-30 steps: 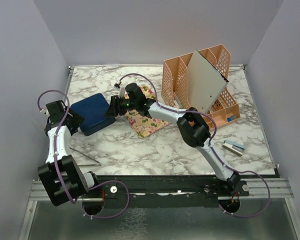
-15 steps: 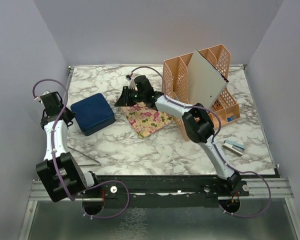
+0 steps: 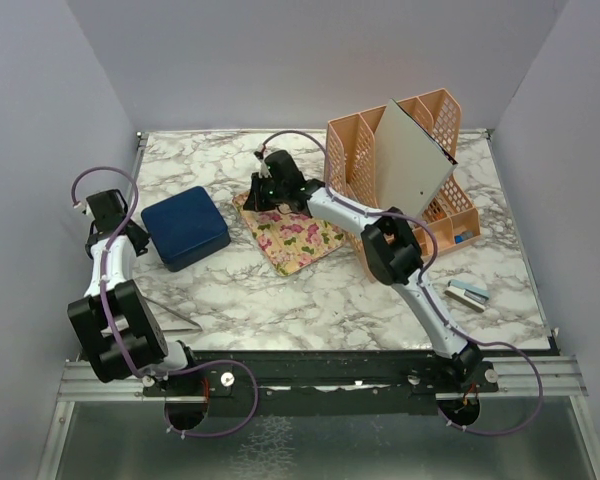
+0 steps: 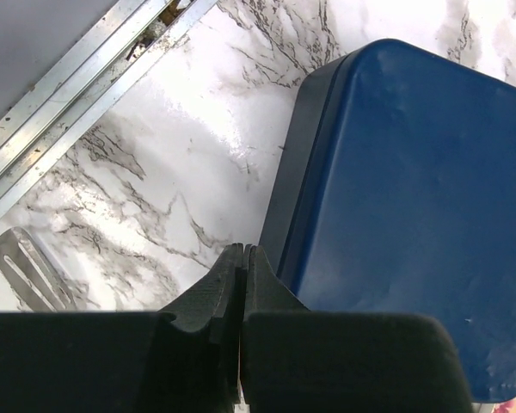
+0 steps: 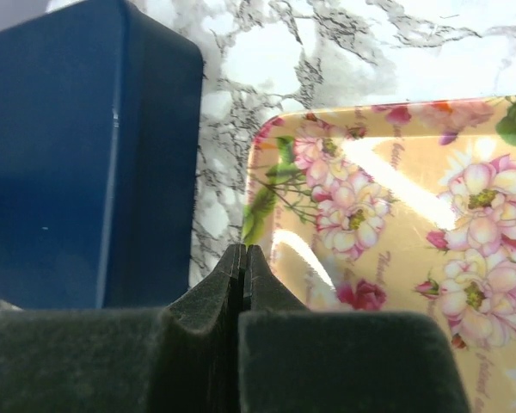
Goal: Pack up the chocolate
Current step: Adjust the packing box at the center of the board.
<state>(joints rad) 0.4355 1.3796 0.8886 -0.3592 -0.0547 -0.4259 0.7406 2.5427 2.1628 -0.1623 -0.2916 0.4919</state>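
1. Top view: left gripper (image 3: 132, 235) is pinched shut and empty, just beside the left edge of the blue box (image 3: 185, 228). Right gripper (image 3: 252, 197) is also shut and empty, over the far corner of the floral tray (image 3: 295, 240). The box lies between the two grippers, nearer the left arm. No chocolate in sight.
2. Left wrist: box is right of the tips, lid down. Open marble to the left.
3. Right wrist: tips are over the gap, box left, tray right. Tray is bare. Whether the chocolate is in the box, cannot tell.

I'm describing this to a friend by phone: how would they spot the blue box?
On the marble table, look at the left half, away from the tall peach organizer. A flat, dark blue square box with rounded corners lies there, closed. Unlike the floral tray to its right, it is plain and unpatterned.
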